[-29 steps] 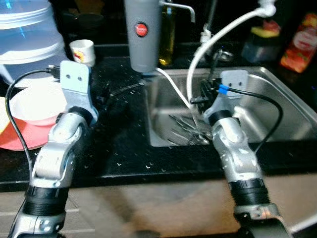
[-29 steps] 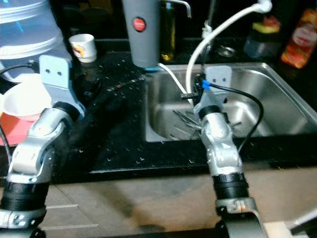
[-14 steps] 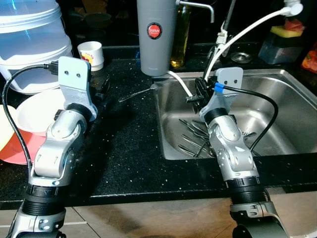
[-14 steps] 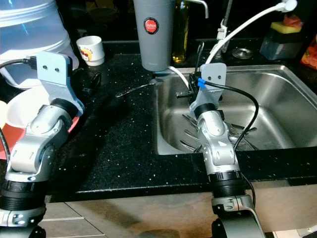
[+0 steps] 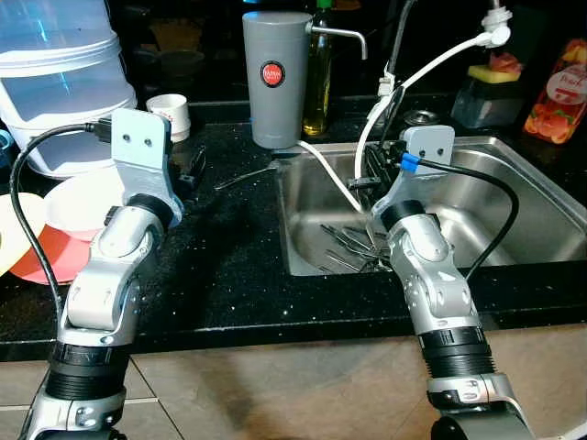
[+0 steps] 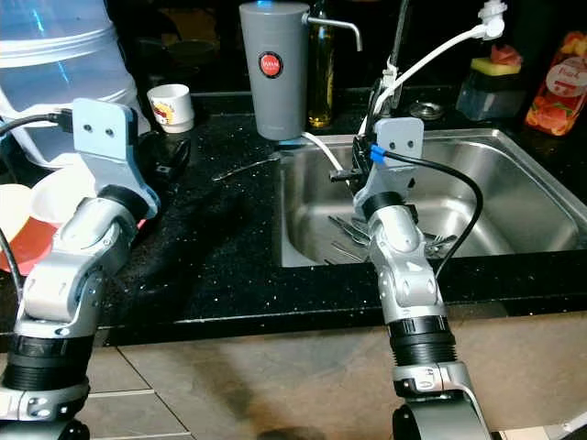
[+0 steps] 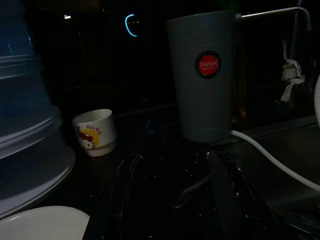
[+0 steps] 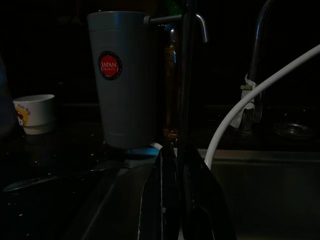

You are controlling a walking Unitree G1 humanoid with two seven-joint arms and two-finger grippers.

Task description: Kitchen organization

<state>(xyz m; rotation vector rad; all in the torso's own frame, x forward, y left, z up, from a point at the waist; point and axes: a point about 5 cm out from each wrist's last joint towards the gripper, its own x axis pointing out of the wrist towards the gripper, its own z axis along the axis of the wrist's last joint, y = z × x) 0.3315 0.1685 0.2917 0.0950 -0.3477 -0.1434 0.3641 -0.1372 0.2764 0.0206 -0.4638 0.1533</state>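
Over the sink's [image 5: 514,147] left edge, my right gripper [image 8: 181,200] pinches an upright utensil handle [image 8: 186,75]; left gripper [image 7: 175,200] is spread wide.

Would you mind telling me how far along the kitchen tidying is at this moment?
Nothing looks finished yet. In hand: the right gripper is shut on one thin utensil, held upright at the sink. Left to do: a cutlery pile in the sink and a loose utensil on the counter. The left gripper is open, holding nothing.
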